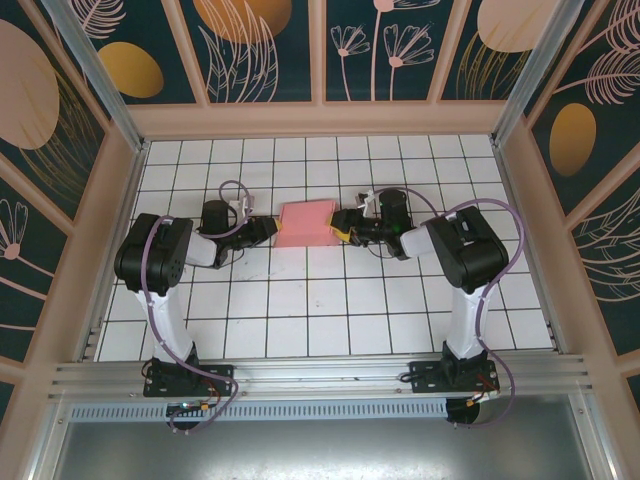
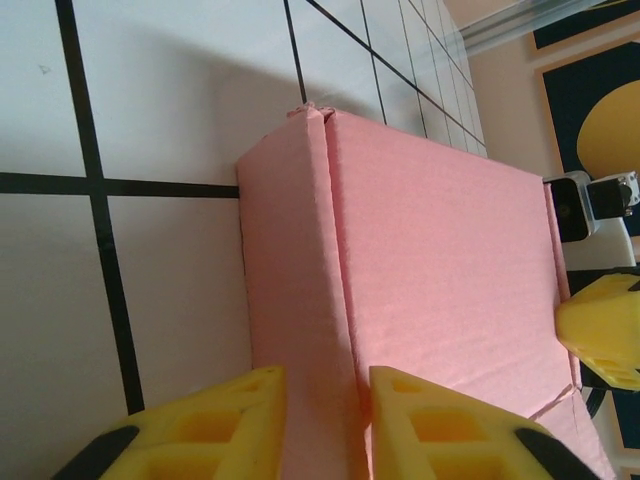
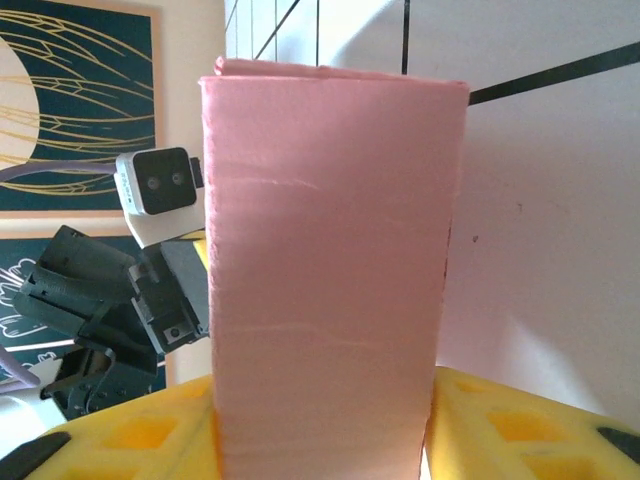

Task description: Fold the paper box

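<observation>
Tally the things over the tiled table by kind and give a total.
Pink paper box: 1
End effectors with yellow fingers: 2 (left end effector, right end effector)
Total: 3

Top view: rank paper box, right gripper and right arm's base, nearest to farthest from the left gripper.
1. paper box, right at the left gripper.
2. right gripper, on the box's far side.
3. right arm's base, near edge, right.
</observation>
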`<action>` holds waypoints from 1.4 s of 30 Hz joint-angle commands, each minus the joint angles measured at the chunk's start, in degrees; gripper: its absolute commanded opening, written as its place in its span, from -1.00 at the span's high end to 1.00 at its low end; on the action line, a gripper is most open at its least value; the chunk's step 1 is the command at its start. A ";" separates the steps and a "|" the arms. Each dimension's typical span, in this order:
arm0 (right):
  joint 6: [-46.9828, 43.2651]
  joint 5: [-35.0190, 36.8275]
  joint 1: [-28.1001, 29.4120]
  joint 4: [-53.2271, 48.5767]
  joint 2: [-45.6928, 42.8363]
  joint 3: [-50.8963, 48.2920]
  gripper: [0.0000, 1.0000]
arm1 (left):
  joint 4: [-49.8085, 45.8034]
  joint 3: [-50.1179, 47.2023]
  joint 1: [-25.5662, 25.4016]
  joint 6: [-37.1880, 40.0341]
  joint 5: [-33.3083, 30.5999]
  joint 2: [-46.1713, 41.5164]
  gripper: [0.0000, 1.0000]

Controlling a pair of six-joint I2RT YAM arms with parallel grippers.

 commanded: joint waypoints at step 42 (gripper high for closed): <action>1.18 -6.08 -14.96 -13.20 -32.23 -10.54 0.09 | 50.89 -23.96 -30.54 103.94 -54.06 -23.92 -0.98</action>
